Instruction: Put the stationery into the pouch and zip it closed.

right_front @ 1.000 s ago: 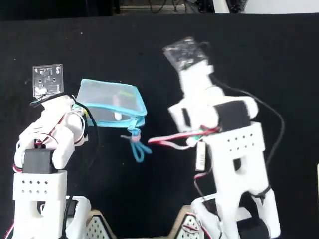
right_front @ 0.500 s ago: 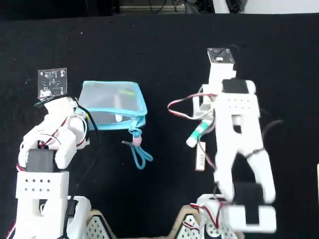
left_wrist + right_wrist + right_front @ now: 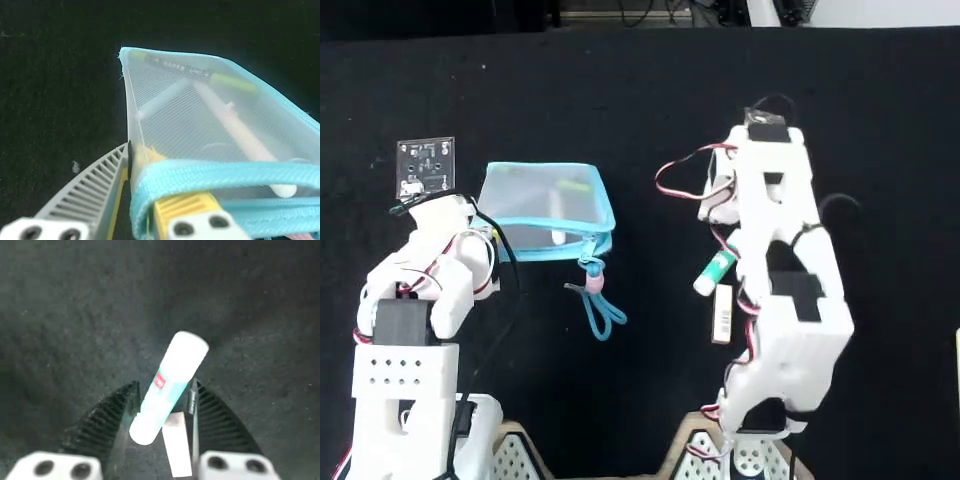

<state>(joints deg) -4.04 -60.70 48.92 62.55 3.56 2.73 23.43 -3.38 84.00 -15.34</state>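
The mesh pouch (image 3: 545,205) with teal trim lies at the left, its zipper pull and cords (image 3: 597,295) trailing toward the front. Several pens (image 3: 225,117) show through the mesh. My left gripper (image 3: 145,185) is shut on the pouch's teal zipper edge (image 3: 210,172), at the pouch's near left corner (image 3: 492,243). A white glue stick (image 3: 713,273) with a teal label lies on the mat under the right arm (image 3: 775,230). My right gripper (image 3: 164,387) is open, its fingers on either side of the glue stick (image 3: 172,372). A white eraser-like bar (image 3: 177,445) lies just in front of it.
The white bar (image 3: 722,312) lies on the black mat beside the glue stick. A small square circuit board (image 3: 425,166) sits at the far left, fixed to the left arm. The mat between the pouch and the glue stick is open.
The right arm has swung back from near the pouch and come down over the glue stick. The left arm has kept its hold on the pouch, which barely shifted.
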